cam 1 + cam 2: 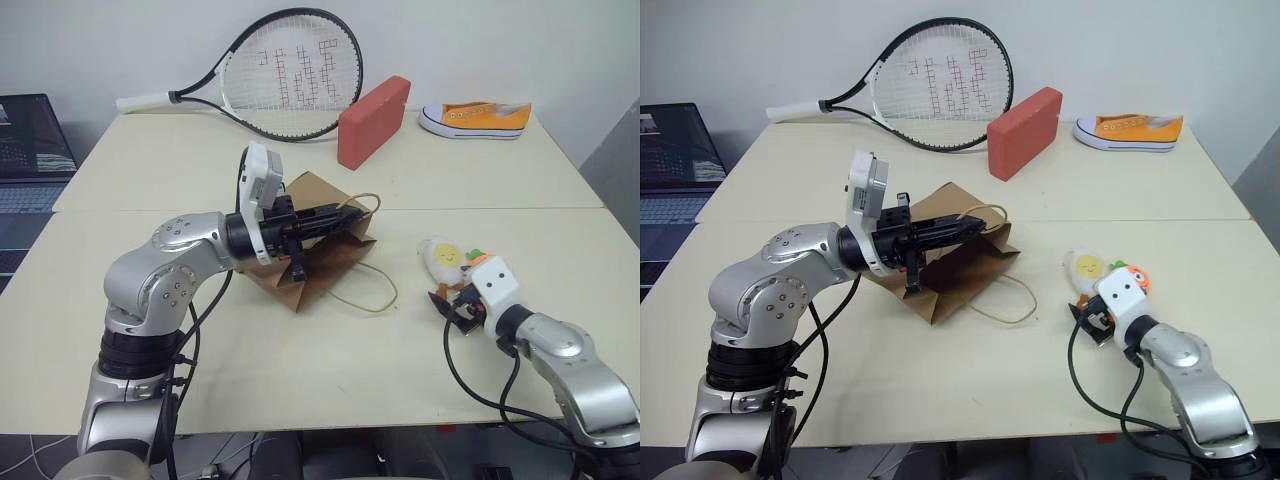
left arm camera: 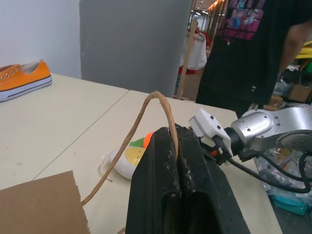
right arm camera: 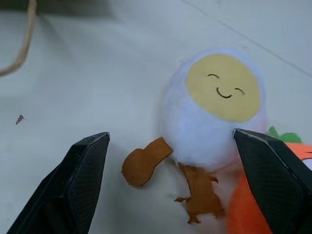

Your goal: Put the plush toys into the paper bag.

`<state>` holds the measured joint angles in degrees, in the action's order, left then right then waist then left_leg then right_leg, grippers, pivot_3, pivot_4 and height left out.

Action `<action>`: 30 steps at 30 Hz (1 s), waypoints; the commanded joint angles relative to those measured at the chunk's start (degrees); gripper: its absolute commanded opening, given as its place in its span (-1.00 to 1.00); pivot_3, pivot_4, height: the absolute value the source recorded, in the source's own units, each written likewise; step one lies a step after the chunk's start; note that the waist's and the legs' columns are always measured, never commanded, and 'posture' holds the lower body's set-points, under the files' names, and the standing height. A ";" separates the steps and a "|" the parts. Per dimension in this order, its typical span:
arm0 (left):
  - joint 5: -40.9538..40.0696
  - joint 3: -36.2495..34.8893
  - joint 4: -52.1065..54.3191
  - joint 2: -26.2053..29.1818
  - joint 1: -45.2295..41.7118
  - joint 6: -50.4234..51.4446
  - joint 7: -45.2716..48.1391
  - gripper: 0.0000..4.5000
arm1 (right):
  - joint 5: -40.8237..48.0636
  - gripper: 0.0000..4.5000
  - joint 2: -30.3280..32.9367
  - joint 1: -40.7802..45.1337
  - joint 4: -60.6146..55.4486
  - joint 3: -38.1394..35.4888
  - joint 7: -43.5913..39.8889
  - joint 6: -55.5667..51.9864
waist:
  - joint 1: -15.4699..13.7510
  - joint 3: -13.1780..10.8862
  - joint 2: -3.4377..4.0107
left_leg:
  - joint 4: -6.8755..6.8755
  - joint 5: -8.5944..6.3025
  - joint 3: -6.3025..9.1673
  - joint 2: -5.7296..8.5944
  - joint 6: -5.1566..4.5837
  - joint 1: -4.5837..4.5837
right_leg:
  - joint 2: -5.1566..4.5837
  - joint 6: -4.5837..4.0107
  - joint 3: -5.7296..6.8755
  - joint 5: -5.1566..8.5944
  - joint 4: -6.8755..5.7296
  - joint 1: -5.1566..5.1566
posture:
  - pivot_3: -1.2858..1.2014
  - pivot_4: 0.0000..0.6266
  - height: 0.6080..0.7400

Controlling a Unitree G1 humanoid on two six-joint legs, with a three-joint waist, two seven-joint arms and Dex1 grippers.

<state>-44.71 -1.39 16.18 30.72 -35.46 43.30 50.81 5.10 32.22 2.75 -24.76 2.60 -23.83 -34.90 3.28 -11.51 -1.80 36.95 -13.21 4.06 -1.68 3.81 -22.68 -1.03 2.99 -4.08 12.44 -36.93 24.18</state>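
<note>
The brown paper bag (image 1: 312, 262) lies at the table's middle. One tan handle (image 2: 146, 112) is pinched in my left gripper (image 1: 352, 214), which is shut on it and holds it up off the table. The other handle (image 1: 368, 297) rests flat on the tabletop. To the right of the bag lie the plush toys side by side: a white egg (image 1: 443, 257) with a yellow face and an orange carrot (image 1: 1135, 276), partly hidden behind my right wrist. My right gripper (image 3: 170, 134) is open just short of the egg, its fingers (image 3: 85, 165) wide on either side and touching nothing.
A tennis racket (image 1: 290, 75), a red block (image 1: 373, 120) and an orange sneaker (image 1: 477, 118) lie along the table's far side. A laptop (image 1: 30, 150) stands off the left edge. A person in a black shirt (image 2: 253, 48) stands beyond the right end.
</note>
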 commanded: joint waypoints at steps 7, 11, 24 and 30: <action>-0.18 -0.90 2.44 1.34 0.44 -0.66 0.07 -1.00 | -7.68 0.28 -2.08 3.97 7.11 1.95 4.57 6.43 | -0.02 0.00 0.00 | -0.02 0.00 0.01 0.00 0.00 0.00 | 0.00 0.00 0.01 0.00 -0.01 0.00 | 0.03 -0.52 1.00; -0.42 -1.42 2.60 1.85 0.65 -0.56 -0.03 -1.00 | -8.72 -0.36 -2.57 5.06 9.27 0.98 5.15 8.59 | 0.01 0.00 0.00 | -0.01 0.00 0.01 0.00 0.00 0.02 | 0.00 0.00 0.01 0.00 -0.02 -0.01 | 0.03 -0.52 1.00; -0.99 -2.08 1.52 3.26 0.91 -0.92 1.47 -1.00 | 14.88 -0.99 3.48 9.68 -6.98 -7.18 -13.73 -5.78 | -0.10 -0.01 0.01 | -0.04 0.00 0.06 0.00 0.00 0.02 | 0.01 0.05 0.04 -0.03 -0.04 -0.02 | 0.03 -0.52 1.00; -0.88 -1.44 1.06 2.92 -0.13 -0.88 1.82 -1.00 | 24.03 -0.99 1.99 13.79 -10.65 -4.51 -12.94 -17.73 | -0.18 -0.01 0.01 | -0.02 0.00 0.08 0.00 0.00 0.00 | 0.01 0.02 0.05 -0.01 -0.03 -0.03 | 0.03 -0.52 1.00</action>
<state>-45.06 -2.06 16.18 33.63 -34.19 43.31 52.12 27.38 34.87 15.43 -33.72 -2.67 -37.50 -50.98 3.10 -11.51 -1.79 36.93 -13.21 4.14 -1.68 3.81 -22.68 -1.02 3.00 -4.03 12.43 -36.96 24.15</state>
